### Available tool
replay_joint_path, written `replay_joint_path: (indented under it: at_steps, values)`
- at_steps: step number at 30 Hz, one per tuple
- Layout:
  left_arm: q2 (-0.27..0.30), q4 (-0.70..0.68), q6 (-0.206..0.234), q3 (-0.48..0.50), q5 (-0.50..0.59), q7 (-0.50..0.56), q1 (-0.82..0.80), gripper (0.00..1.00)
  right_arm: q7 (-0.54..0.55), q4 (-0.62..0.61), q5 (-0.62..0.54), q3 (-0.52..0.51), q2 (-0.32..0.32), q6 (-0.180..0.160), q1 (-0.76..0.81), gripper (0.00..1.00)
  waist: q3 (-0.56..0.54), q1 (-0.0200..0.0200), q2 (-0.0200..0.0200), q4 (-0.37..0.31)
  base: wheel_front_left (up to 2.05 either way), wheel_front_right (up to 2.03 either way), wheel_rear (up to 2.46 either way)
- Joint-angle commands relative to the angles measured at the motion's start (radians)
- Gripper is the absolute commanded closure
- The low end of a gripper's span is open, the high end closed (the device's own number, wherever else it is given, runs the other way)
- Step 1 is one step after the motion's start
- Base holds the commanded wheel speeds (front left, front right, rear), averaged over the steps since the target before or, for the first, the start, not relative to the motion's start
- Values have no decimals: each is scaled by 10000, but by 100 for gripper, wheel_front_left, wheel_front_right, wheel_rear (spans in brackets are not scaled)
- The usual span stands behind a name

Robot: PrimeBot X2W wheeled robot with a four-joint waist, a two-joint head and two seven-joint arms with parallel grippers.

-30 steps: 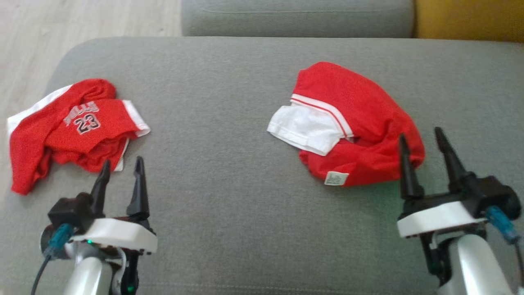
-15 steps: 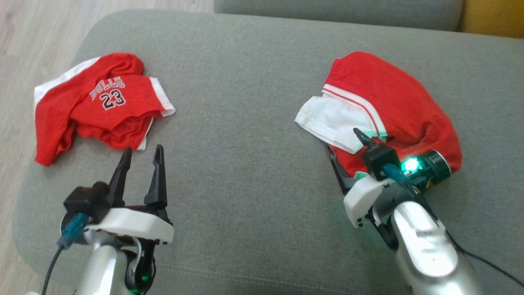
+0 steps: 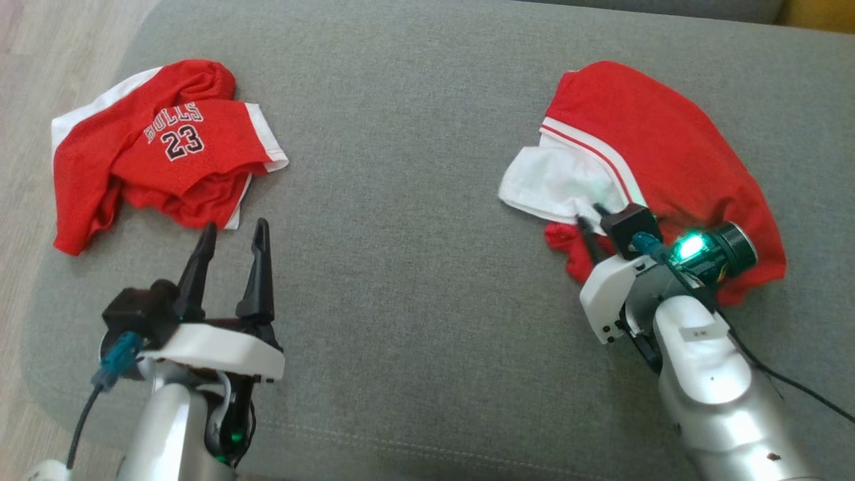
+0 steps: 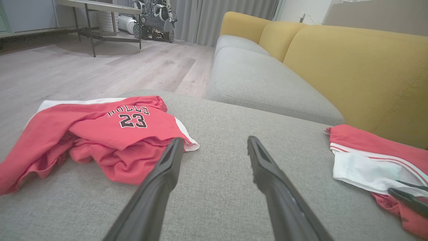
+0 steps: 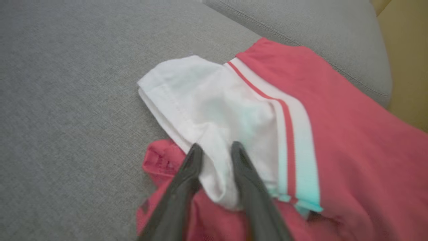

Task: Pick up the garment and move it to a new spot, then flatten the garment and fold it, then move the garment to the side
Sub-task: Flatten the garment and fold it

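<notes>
Red garment [image 3: 668,147] with a white panel and striped trim lies crumpled on the right side of a grey sofa cushion [image 3: 401,234], close to its rear edge. The right gripper [image 3: 590,215] reaches into the garment's near-left edge, and in the right wrist view its two dark fingers stand close together with a fold of the white fabric pinched between them, just above a bunched red hem. A green light glows on the right wrist. The left gripper [image 3: 236,225] hangs above bare cushion with its jaws spread wide and nothing between them, tips just short of a second red jersey [image 3: 167,153] marked "BULLS 23" that lies rumpled at the cushion's left end. A yellow backrest [image 4: 351,67] and pale wood floor [image 4: 100,67] show in the left wrist view.
</notes>
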Motion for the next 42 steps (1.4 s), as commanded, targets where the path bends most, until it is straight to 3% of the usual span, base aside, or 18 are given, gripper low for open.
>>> replay_joint_path:
  at_steps: [1, 9, 16, 24, 29, 33, 36, 37, 41, 42]
  values:
    - [55, -278, -30, 438, 130, -122, -433, 0, -248, -217, 128, 187, 36, 19, -360, 100, 2, 0, -1, -22, 0, 0, 0]
    - [30, -130, -113, 472, 195, -122, -381, 0, -1421, -680, 2305, 1539, 36, 19, -654, 100, -327, 0, -1, -158, 0, 0, 0]
    - [24, -4, -27, 213, 44, -122, -65, 0, -2107, -2229, 4548, 3150, 36, 19, -1241, 100, -1039, 0, -1, -252, 0, 0, 0]
    - [23, -28, 161, -26, -100, -122, 337, 0, -2187, -3476, 6310, 3384, 36, 19, -2137, 100, -1629, 0, -1, -376, 0, 0, 0]
    - [23, -115, 245, -91, -131, -122, 503, 0, -2232, -3737, 6580, 2548, 36, 19, -2364, 100, -1829, 0, -1, -455, 0, 0, 0]
    - [23, -234, 313, 3, -154, -122, 662, 0, -2086, -3353, 6436, 868, 36, 19, -2211, 100, -1859, 0, -1, -639, 0, 0, 0]
    - [23, -287, 305, 16, -174, -122, 693, 0, -1632, -2647, 5606, -597, -34, 19, -2022, 100, -1739, 0, -1, -785, 0, 0, 0]
    - [23, -287, 305, 16, -174, -122, 693, 0, -1632, -2647, 5606, -597, -34, 19, -2022, 100, -1739, 0, -1, -785, 0, 0, 0]
    - [23, -330, 285, -10, -214, -122, 539, 0, -869, -1359, 4462, -2554, -552, 19, -1496, 100, -1478, 0, -1, -906, 0, 0, 0]
    - [23, -321, 274, -19, -219, -122, 502, 0, -578, -937, 3952, -3047, -744, 19, -1337, 0, -1408, 0, -1, -938, 0, 0, 0]
